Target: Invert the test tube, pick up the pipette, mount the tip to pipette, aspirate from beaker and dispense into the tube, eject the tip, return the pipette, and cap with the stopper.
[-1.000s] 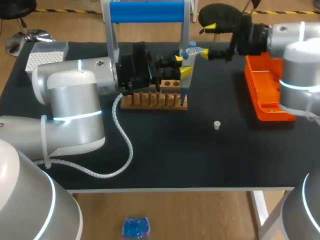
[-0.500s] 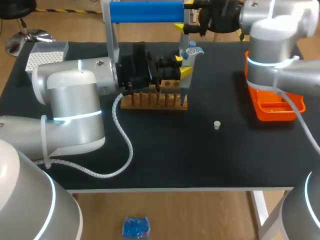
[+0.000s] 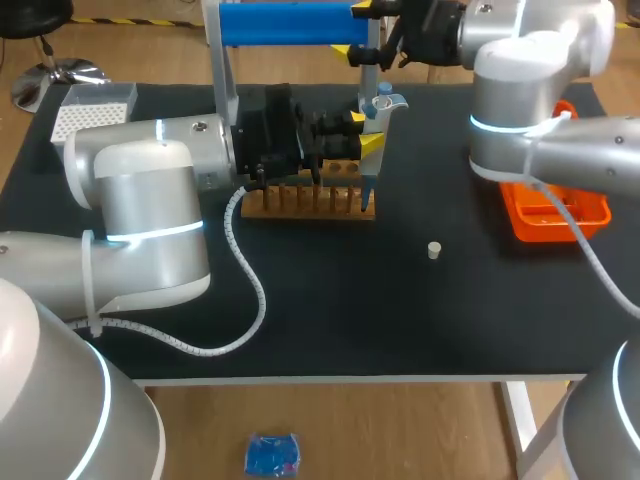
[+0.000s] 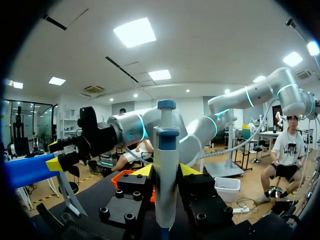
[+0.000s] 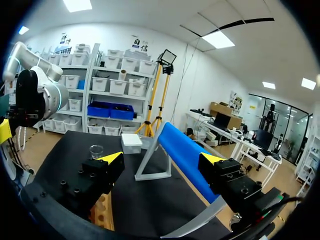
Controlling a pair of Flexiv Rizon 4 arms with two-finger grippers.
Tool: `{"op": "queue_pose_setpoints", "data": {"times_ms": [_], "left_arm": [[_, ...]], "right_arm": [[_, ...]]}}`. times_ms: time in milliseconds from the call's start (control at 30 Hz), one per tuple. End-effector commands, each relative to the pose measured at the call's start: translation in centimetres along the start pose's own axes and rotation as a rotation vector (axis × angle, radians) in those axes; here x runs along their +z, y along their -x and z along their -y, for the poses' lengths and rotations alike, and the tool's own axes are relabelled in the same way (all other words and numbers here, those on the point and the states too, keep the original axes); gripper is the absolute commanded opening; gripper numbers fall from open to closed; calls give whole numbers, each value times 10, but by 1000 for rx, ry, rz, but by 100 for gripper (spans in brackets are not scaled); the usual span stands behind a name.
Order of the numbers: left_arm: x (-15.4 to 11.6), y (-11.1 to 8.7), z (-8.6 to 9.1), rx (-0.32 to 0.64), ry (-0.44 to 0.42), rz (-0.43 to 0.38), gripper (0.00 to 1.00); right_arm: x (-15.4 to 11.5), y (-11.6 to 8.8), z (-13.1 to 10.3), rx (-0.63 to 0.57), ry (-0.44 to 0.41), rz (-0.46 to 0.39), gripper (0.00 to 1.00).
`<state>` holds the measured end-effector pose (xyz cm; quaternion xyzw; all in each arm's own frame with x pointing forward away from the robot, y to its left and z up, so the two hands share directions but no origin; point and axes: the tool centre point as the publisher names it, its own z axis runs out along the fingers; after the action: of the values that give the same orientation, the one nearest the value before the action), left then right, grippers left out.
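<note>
My left gripper (image 3: 365, 131) is shut on the grey and blue pipette (image 3: 384, 101), which it holds upright over the right end of the wooden rack (image 3: 310, 203). In the left wrist view the pipette (image 4: 166, 170) stands between the two yellow fingertips (image 4: 144, 171). My right gripper (image 3: 360, 30) is open at the back, by the right end of the blue bar (image 3: 290, 23) of the stand. The right wrist view shows the bar (image 5: 185, 150) ahead of the open gripper (image 5: 161, 159), and a clear beaker (image 5: 96, 149) further off. A small white stopper (image 3: 434, 250) lies on the table. No test tube shows.
An orange tray (image 3: 545, 205) sits at the right, partly under my right arm. A white tip box (image 3: 92, 110) stands at the back left corner. The left arm's cable (image 3: 245, 290) loops over the black table in front of the rack.
My right arm has swung from just right of the pipette up and back to the end of the blue bar, still open. The left arm and pipette have not moved.
</note>
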<state>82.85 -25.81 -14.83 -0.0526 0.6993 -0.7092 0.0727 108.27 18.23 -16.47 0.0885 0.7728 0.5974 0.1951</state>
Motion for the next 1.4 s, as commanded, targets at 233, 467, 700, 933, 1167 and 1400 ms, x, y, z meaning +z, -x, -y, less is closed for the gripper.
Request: {"op": "queue_pose_setpoints", "data": {"times_ms": [233,467,700,933,1167,1400], "left_arm": [[1,-1,0,1,-1,3,0],[1,-1,0,1,-1,3,0],[1,-1,0,1,-1,3,0],[-35,30,9,12,50,156,0],[-94,76,25,17,139,271,0],[-133,123,35,-8,219,332,0]], "right_arm": [[-14,-7,5,-5,14,-10,100],[-15,-7,6,-6,11,-12,100],[-15,-7,6,-6,11,-12,100],[-15,-7,6,-6,11,-12,100],[-15,-7,6,-6,11,-12,100],[-15,-7,6,-6,11,-12,100]]}}
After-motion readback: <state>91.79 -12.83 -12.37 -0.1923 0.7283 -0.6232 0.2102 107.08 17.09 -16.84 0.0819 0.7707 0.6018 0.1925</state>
